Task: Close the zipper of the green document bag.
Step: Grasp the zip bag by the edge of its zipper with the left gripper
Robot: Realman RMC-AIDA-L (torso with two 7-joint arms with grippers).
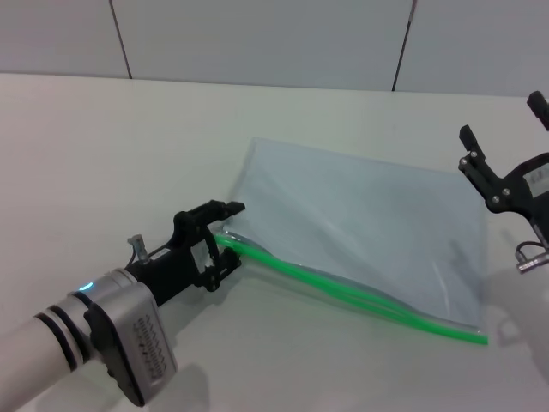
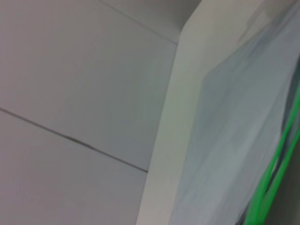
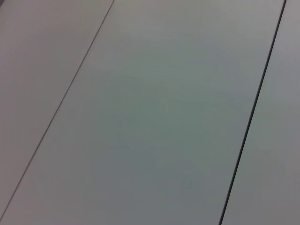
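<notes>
Left gripper [image 1: 230, 233] sitting low at the near-left corner of the green document bag [image 1: 360, 232], fingers [image 1: 225, 209] spread w/ a clear gap, one above and one below the end of the zipper [image 1: 343, 292], not pinching it as far as head view is showing; slider tab too small to pick out. Zipper running as a bright green strip along the bag's near long edge, from left gripper twd the right front corner, two green lines splitting apart partway along, so looking unclosed there. Bag lying flat on the white counter [image 1: 103, 172], pale blue-grey, translucent, angled w/ its far corner pointing away and left. Left wrist view showing bag surface [image 2: 234, 140] and green zipper strips [image 2: 276, 164] close up, counter edge [image 2: 164, 140] beside them, own fingers not showing. Right gripper [image 1: 506, 142] hanging above the counter at the bag's far-right corner, off the bag, fingers [image 1: 470, 139] standing wide apart, holding nothing. Right wrist view showing only grey wall panels [image 3: 150, 112] w/ dark seams.
</notes>
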